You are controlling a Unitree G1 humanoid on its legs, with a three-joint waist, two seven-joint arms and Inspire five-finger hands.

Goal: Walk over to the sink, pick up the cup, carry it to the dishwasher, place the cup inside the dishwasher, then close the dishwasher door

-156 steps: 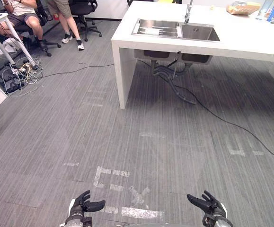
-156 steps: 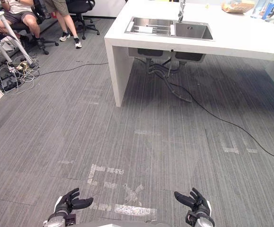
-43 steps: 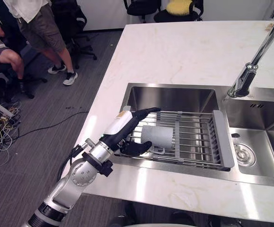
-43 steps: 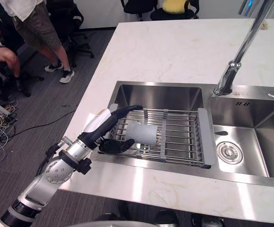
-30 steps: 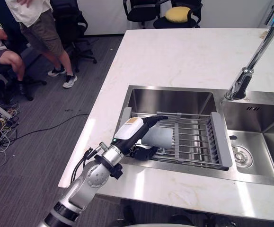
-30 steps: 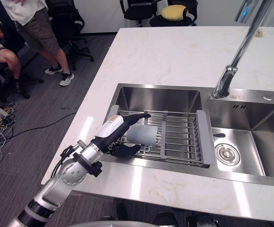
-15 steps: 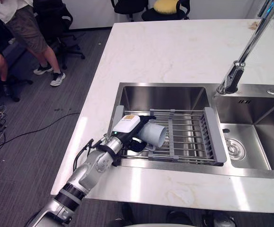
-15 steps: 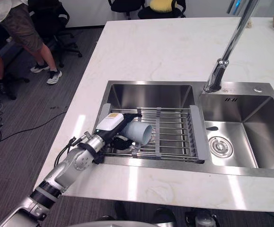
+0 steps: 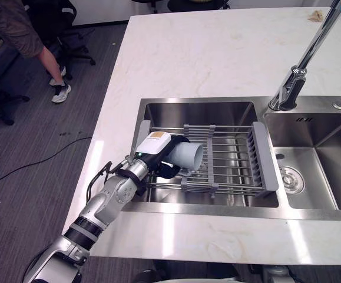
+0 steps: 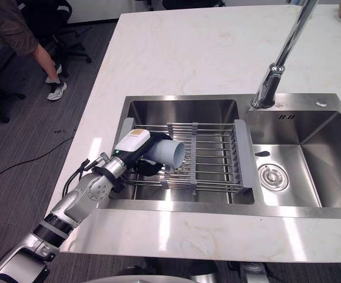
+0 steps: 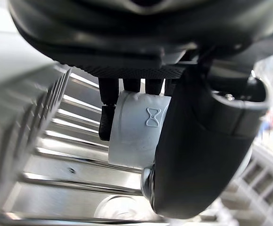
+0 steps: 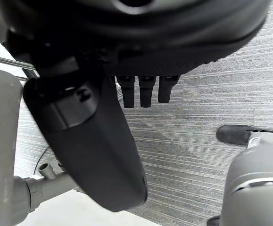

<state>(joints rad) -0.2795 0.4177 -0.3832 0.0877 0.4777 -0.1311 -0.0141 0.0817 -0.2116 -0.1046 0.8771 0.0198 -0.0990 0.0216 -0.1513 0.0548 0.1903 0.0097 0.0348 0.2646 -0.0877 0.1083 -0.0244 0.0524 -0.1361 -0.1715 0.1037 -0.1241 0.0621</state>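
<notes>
The left hand, left of centre in the head views, is closed around a pale grey cup. In its wrist view, dark fingers curl round one side of the cup and the thumb presses the other. The cup lies on its side with its open mouth facing right, over the left end of a grey wire rack in the left basin of a steel sink. Whether it touches the bars is unclear. A tall faucet stands at upper right on the white marble counter. A person's legs show at upper left. The right hand hangs with relaxed fingers, holding nothing, above grey floor.
</notes>
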